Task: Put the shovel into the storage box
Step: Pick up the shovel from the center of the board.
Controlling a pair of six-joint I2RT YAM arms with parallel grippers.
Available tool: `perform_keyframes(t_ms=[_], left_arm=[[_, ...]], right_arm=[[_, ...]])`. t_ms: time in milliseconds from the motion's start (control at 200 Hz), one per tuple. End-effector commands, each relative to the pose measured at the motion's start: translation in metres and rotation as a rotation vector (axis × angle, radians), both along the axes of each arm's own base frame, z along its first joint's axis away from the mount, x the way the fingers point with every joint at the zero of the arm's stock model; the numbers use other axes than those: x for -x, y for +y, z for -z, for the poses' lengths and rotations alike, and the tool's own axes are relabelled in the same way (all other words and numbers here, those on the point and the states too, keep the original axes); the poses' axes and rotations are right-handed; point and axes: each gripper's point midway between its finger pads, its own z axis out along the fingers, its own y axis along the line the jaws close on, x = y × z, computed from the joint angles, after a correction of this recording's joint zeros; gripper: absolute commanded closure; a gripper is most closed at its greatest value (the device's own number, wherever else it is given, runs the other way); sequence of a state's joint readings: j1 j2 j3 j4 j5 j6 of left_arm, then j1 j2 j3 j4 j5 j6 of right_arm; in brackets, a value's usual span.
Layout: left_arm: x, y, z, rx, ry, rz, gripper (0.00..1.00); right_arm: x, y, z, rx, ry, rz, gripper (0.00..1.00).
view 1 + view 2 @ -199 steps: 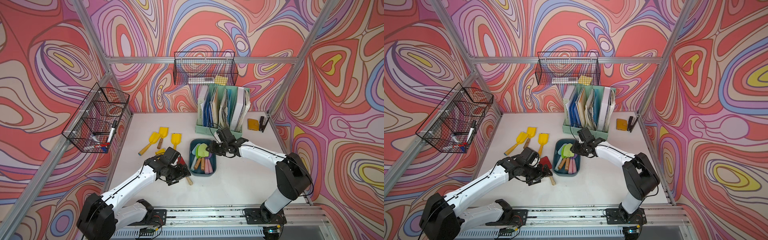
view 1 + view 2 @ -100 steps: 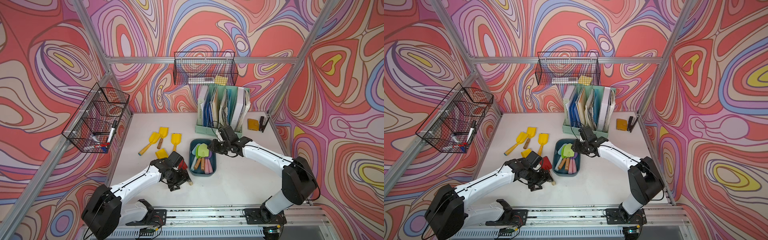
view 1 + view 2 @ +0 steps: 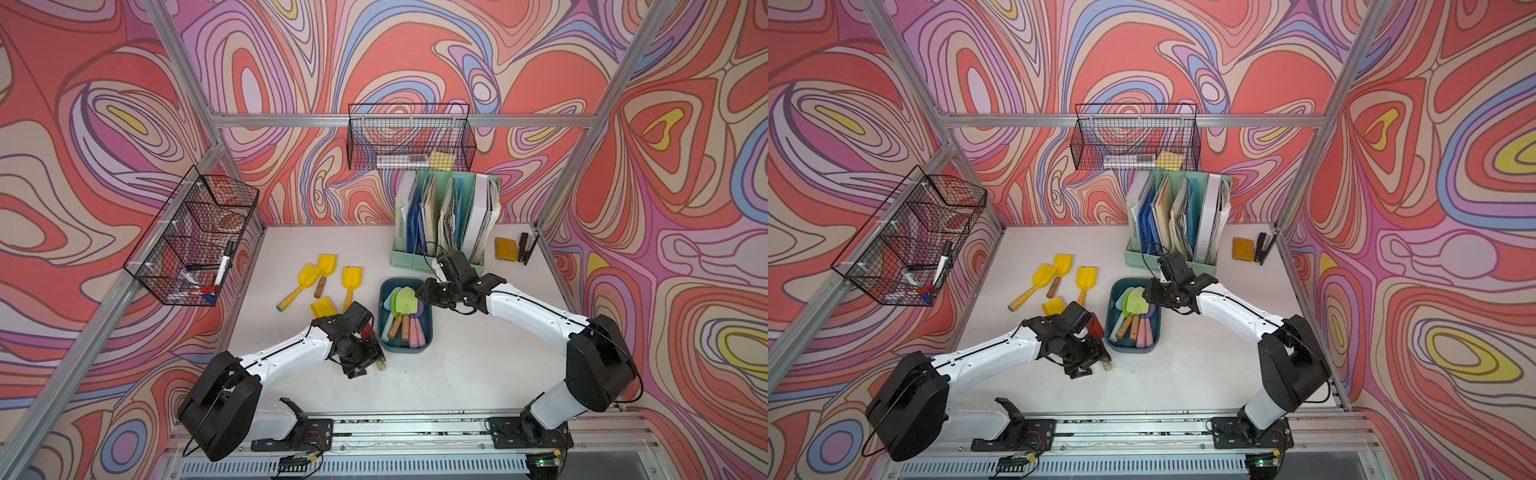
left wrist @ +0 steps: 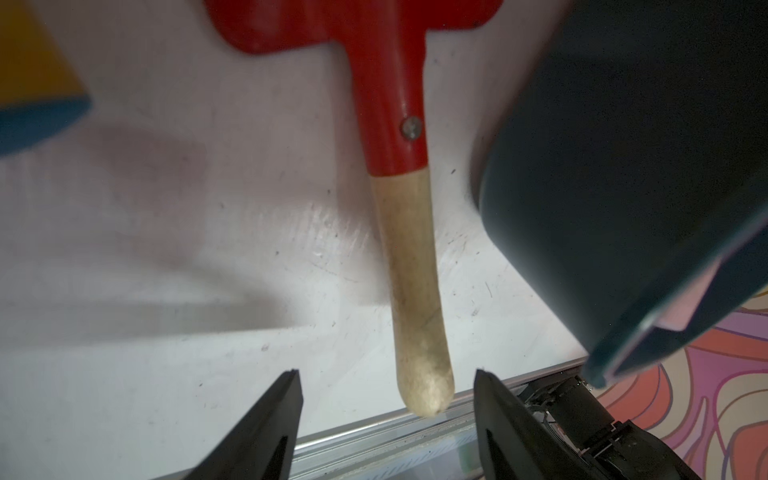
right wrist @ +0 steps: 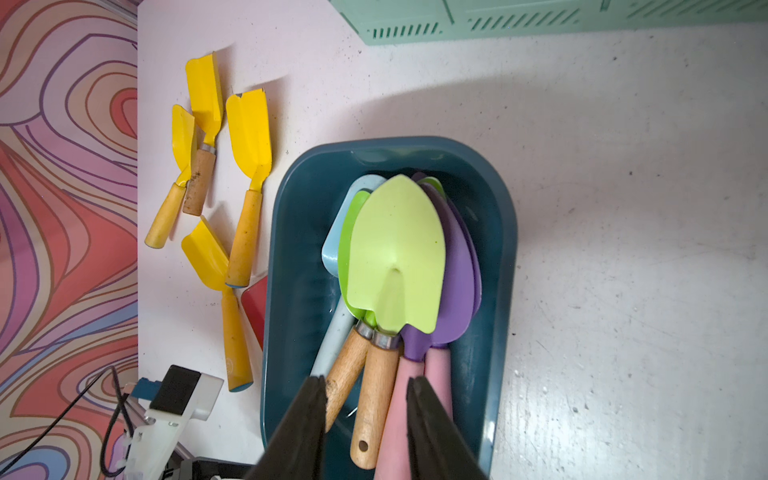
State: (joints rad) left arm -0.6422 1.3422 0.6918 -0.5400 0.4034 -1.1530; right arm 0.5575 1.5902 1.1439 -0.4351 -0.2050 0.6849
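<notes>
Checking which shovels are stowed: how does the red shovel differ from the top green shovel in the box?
The red shovel lies on the table beside the box; the green shovel lies inside it. The red shovel's painted socket is riveted to its handle; the green shovel has a metal collar there. Both have wooden handles.

File organiser at back; stapler beside orange pad.

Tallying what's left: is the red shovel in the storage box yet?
Out: red shovel lies on the table beside the storage box.
</notes>
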Motion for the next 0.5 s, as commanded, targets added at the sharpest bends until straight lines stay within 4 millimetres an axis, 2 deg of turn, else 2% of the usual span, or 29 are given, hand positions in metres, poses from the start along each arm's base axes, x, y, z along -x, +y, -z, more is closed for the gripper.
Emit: perform_keyframes(t_ms=[0,260,285,496], left_arm=[[-0.006,-0.003,0.003,-0.008,-0.017,-0.001,0.34],[-0.008,-0.004,0.010,-0.021,-0.014,-0.003,0.51],[-0.008,-0.004,0.010,-0.021,-0.015,-0.002,0.56],[-0.008,-0.003,0.015,-0.034,-0.008,-0.005,0.70]], right_arm=[[0.002,-0.003,0.001,0.011,-0.009,-0.006,0.66],[0.002,-0.001,0.001,0.005,-0.009,-0.010,0.67],[0.002,-0.002,0.002,0.006,-0.008,-0.010,0.67],[0.001,0.000,0.001,0.001,-0.009,-0.013,0.67]])
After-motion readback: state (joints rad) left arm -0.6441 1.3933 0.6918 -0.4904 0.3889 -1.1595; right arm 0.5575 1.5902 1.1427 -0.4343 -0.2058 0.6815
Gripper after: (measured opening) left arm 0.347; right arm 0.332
